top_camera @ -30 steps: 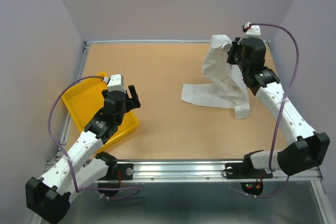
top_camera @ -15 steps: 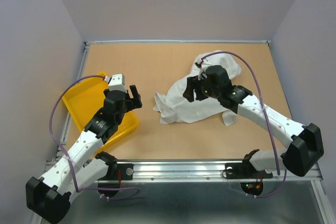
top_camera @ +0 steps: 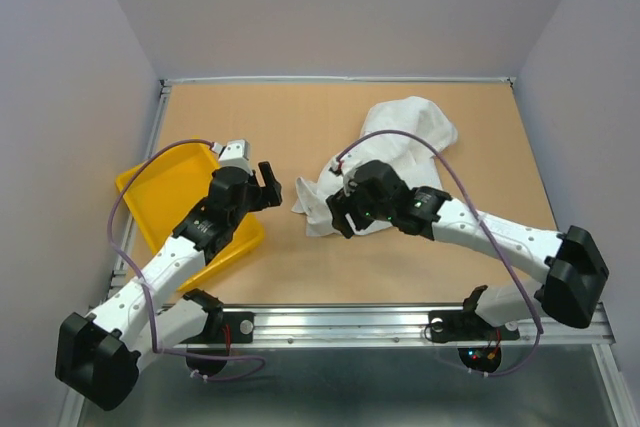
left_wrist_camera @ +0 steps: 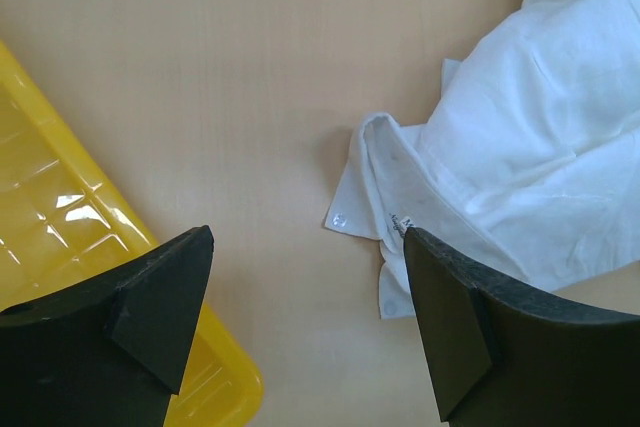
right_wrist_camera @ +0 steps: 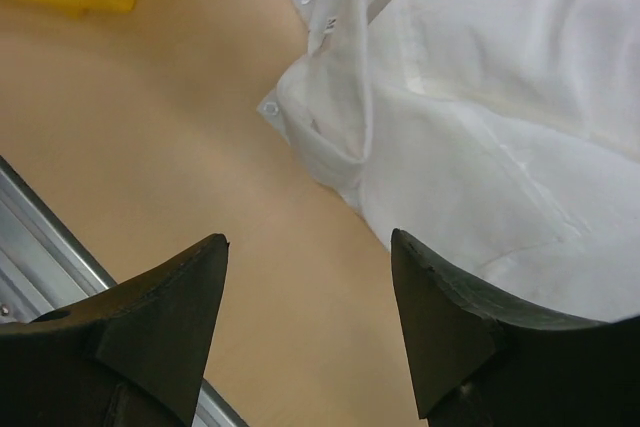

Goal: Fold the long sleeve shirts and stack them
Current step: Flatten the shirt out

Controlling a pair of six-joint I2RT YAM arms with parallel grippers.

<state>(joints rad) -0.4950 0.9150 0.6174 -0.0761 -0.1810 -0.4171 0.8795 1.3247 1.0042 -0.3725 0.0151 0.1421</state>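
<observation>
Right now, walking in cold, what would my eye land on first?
A crumpled white thin-fabric shirt lies heaped right of centre on the tan table, and a bright yellow plastic tray sits askew at its left edge. The open left gripper and open right gripper hang by the shirt's left corner, holding nothing.

The shirt [top_camera: 405, 142] lies bunched on the surface [top_camera: 300, 267], right of centre, reaching from the far right part toward the middle. The tray [top_camera: 165, 192] sits at the left edge, turned at an angle to the surface's sides and apart from the shirt. The left tool [top_camera: 268, 181] hangs by the tray's right corner, between tray and shirt. The right tool [top_camera: 342, 219] hangs over the shirt's near left end.
</observation>
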